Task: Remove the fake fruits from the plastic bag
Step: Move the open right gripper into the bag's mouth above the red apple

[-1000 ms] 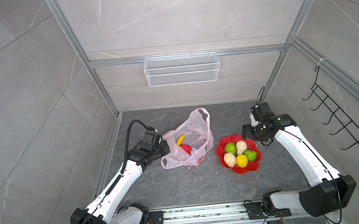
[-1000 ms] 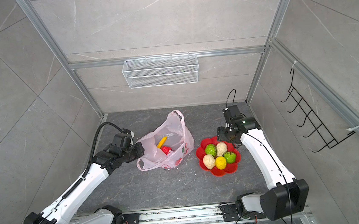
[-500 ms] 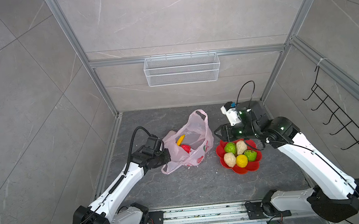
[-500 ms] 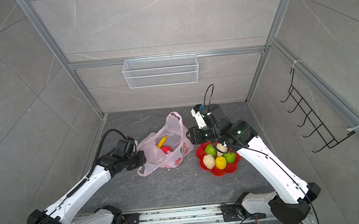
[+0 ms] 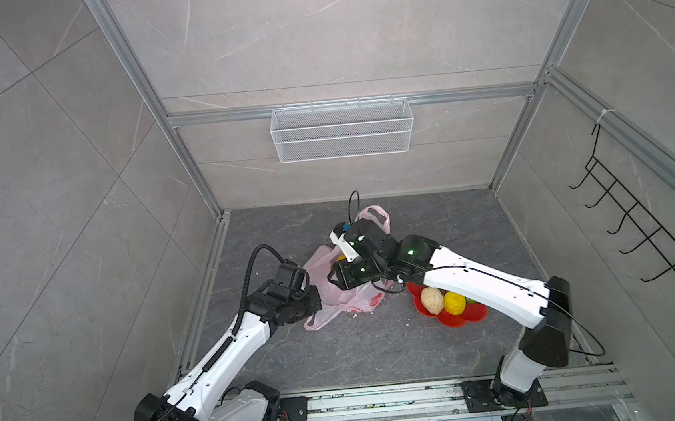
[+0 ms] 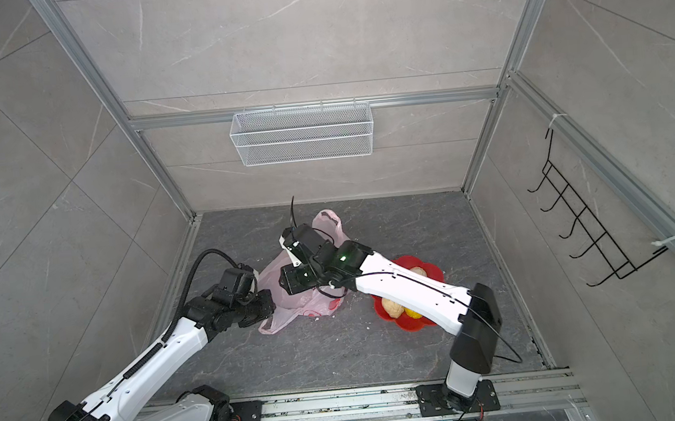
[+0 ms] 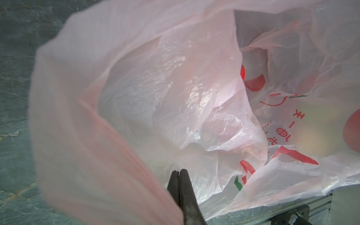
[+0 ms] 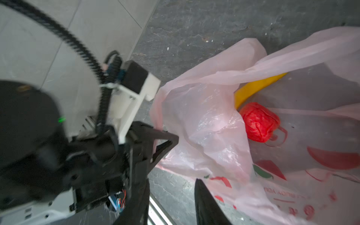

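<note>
**tabletop_tim:** Right claw [image 8: 171, 185] hangs at the mouth of the plastic bag [image 8: 204, 124], jaws apart, nothing between them. Left claw [image 7: 178, 173] is pinched together on the bag's rim and holds the mouth open. Any tips for the grab?

**yam_fan:** Inside on the bag's floor I see the banana [image 8: 255, 87] and, just beside it, a red ball [image 8: 259, 121]. A cream ball [image 5: 432, 300] and a yellow ball [image 5: 454, 300] already sit in the red dish [image 5: 456, 321]. I'd take the red ball, since it lies bare with no film over it. Go in through the mouth, put one jaw on each side, and close gently. If you catch film too, I reckon the whole bag drags along.
</note>
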Controlling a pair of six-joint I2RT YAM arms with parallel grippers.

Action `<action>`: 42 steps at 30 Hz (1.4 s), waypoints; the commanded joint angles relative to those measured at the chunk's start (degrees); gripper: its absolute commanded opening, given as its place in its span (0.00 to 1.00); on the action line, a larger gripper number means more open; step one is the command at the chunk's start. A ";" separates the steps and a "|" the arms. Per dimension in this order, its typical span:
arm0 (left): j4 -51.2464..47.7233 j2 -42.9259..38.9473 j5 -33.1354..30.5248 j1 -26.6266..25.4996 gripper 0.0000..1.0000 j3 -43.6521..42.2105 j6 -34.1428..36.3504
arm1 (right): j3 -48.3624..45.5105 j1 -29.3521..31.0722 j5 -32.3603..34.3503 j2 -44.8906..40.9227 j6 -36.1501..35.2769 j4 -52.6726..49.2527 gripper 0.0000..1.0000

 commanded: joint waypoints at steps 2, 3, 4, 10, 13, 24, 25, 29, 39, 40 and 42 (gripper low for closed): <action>-0.98 -2.64 -0.01 -0.34 0.00 -1.82 -1.10 | 2.85 -0.32 2.78 6.46 3.78 1.97 0.37; -1.05 -3.03 0.06 -0.34 0.00 -2.14 -1.20 | 3.65 -0.29 3.36 7.85 4.27 0.38 0.36; -1.13 -3.51 0.12 -0.34 0.00 -2.48 -1.45 | 3.98 -0.33 3.82 8.91 4.37 -0.45 0.36; -2.21 -3.90 0.61 -0.33 0.00 -3.35 -1.21 | 0.17 -1.39 8.97 9.17 6.90 -0.90 0.35; -2.32 -3.75 1.26 -0.33 0.00 -3.61 -0.73 | 0.47 -2.12 11.97 10.08 6.99 -3.12 0.33; -0.65 -4.02 2.37 -0.34 0.00 -3.70 -1.47 | -2.87 -3.28 16.34 11.42 5.93 -8.23 0.31; -0.45 -3.93 2.79 -0.33 0.00 -3.62 -1.46 | -4.41 -3.35 15.21 11.18 5.68 -6.95 0.31; -0.55 -3.85 3.73 -0.34 0.00 -2.94 -1.43 | -10.04 -3.25 12.39 9.74 5.68 -3.84 0.30; -1.90 -3.06 4.18 -0.34 0.00 -2.56 -1.09 | -16.17 -3.28 11.50 7.86 4.54 0.40 0.28; -2.11 -3.10 4.16 -0.34 0.00 -2.65 -1.11 | -16.06 -3.29 11.73 7.86 4.54 0.79 0.28; -2.89 -3.18 3.61 -0.34 0.00 -2.43 -1.00 | -15.75 -3.24 12.46 7.70 4.54 0.93 0.29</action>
